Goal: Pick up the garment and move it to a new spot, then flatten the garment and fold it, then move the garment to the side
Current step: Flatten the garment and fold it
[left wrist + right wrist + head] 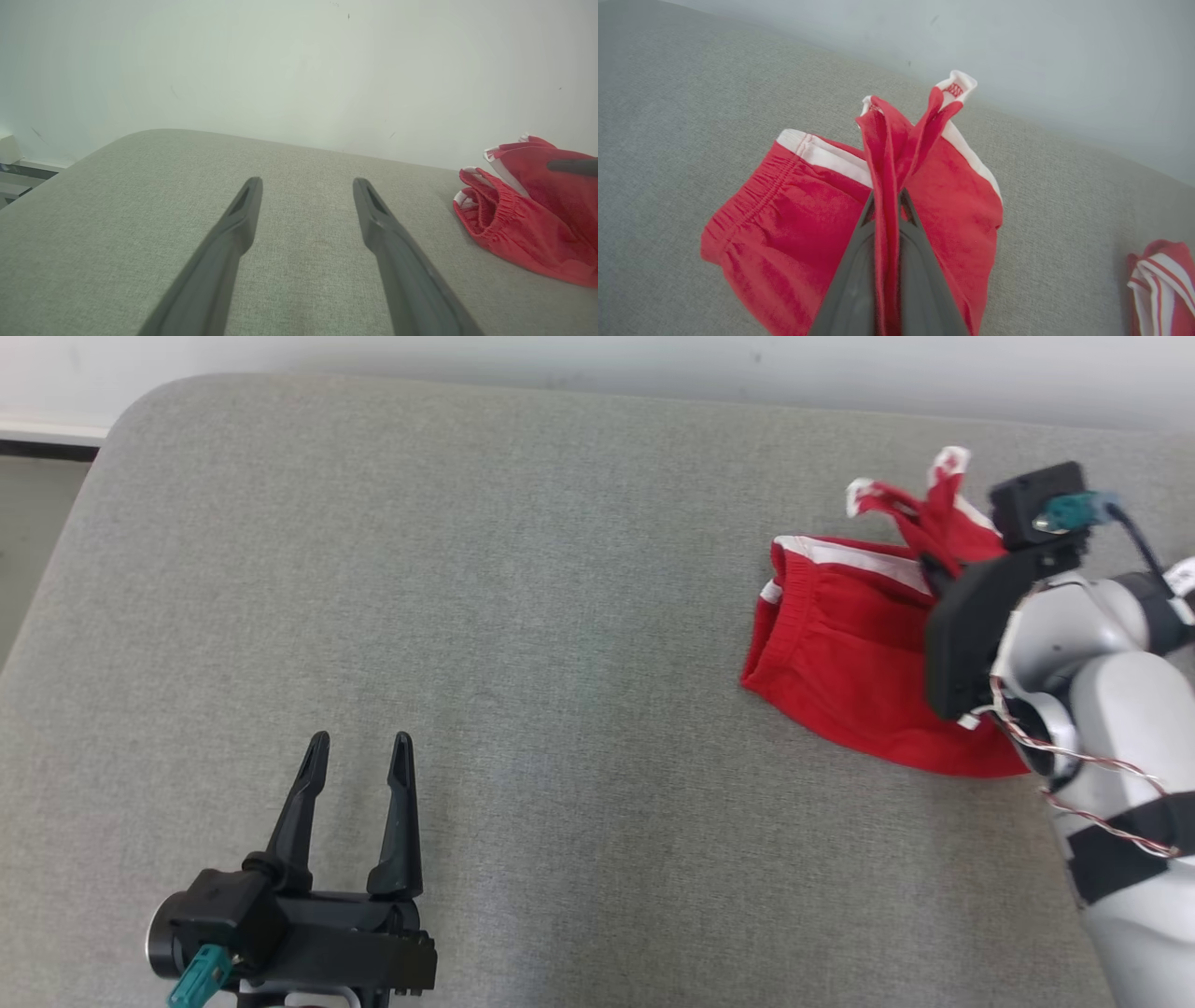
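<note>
Grey cloth-covered surface (560, 616) up against a pale wall (280, 70), red shorts (840, 653) with white trim lying bunched toward its far right, elastic waistband facing left. Clamped tight on a raised fold of them: right gripper (886, 198), fabric squeezed between both dark fingers. Further out, left gripper (361, 739) low at the near left, fingers spread wide with nothing between them, plus a red-and-white striped cloth (1157, 284) lying near the shorts, not touching.

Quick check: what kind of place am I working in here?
Likely a room indoors: a grey cloth-covered table against a pale wall, with red shorts on it.
</note>
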Available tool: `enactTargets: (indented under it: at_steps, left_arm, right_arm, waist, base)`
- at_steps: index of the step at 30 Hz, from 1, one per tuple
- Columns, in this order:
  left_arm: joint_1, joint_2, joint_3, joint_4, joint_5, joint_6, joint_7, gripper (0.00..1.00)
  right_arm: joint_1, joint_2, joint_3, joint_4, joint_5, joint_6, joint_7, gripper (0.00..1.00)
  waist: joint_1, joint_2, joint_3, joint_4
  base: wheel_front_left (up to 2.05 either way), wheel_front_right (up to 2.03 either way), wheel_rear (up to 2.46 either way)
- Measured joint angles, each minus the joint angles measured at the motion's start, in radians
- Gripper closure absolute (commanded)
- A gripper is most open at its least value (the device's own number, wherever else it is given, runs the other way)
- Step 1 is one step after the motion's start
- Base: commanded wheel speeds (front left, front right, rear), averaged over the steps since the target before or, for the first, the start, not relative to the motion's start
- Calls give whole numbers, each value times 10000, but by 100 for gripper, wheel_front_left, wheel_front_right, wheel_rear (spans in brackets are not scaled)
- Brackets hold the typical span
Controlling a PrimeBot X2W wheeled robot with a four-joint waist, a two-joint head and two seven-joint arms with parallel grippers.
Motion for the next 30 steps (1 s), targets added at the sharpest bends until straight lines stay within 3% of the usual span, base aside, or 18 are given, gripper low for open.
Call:
enactTargets:
  at_steps: [12,13,14,18,23,27,30]
  left_arm:
    - [-15,0,-201,17,-161,75,0,0]
    - [-17,2,-209,15,-176,96,0,0]
    - [-18,2,-217,15,-194,105,0,0]
    - [-14,2,-247,48,-213,102,0,0]
    - [94,2,-196,67,-173,100,0,0]
    - [206,0,-130,75,-128,61,0,0]
    - [219,2,-117,81,-107,48,0,0]
  right_arm:
    - [-779,920,999,1735,184,0,-278,100]
    - [-795,965,1041,1824,242,0,-382,56]
    - [-807,989,1089,1902,280,0,-485,0]
    - [-860,1074,1223,2015,616,0,-863,0]
    - [-743,1325,1172,1375,2357,0,-1476,0]
    - [-291,351,765,1032,2658,-2,-2224,0]
    - [29,-27,366,1174,2437,-2,-2700,0]
  waist:
    - [0,0,143,500]
    - [0,0,145,532]
    - [0,0,142,557]
    - [0,0,44,589]
    - [0,0,-166,497]
    - [0,0,-374,324]
    - [-1,0,-458,232]
  base:
    - [0,0,0]
    - [0,0,0]
    - [0,0,0]
    - [0,0,0]
    - [0,0,0]
    - [0,0,0]
    - [0,0,0]
